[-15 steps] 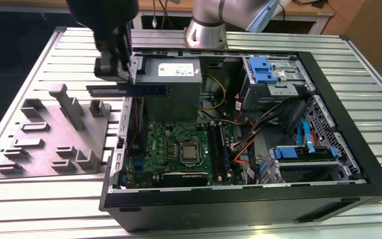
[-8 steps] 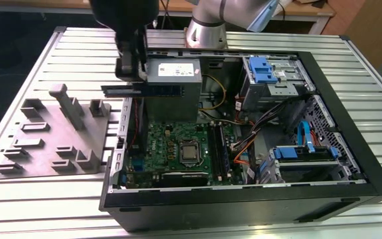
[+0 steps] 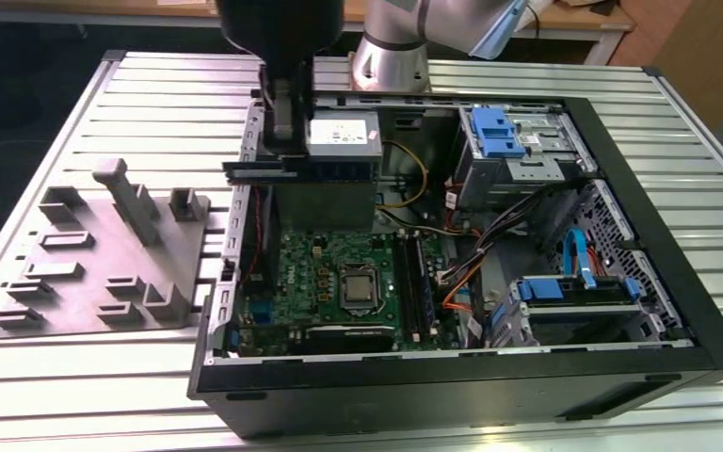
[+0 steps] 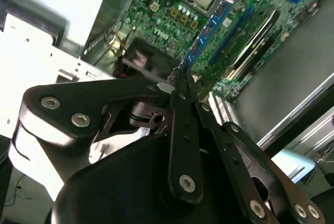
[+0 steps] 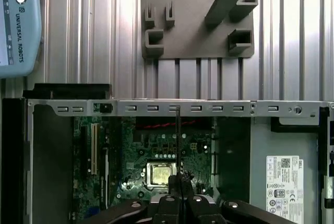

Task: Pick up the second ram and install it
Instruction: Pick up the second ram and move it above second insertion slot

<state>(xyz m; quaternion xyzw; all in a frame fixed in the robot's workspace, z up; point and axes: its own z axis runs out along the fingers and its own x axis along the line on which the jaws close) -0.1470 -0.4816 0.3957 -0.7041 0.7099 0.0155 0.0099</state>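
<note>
Table [image 3: 72, 395]: slatted metal, spanning the exterior view from edge to edge, nearest at its lower border.
Computer case [image 3: 462, 391]: black, lying on its side with the panel off, at centre and right of the exterior view, resting on the table.
Tray [image 3: 98, 264]: grey plastic with upright pegs, on the table at the exterior view's left, just beside the case.
Motherboard [image 3: 317, 273]: green, flat inside the case, lower centre.
Power supply [image 3: 343, 139]: grey box inside the case, upper centre.
Tool [image 3: 289, 155]: black, upper centre of the exterior view, clenched on the second ram [image 3: 317, 170].
Second ram: dark narrow stick, held level in the air over the power supply's near edge, above the motherboard. It appears edge-on as a thin line in the first wrist view [image 5: 178, 140].
Processor [image 3: 359, 290]: square, silver, on the motherboard.
</note>
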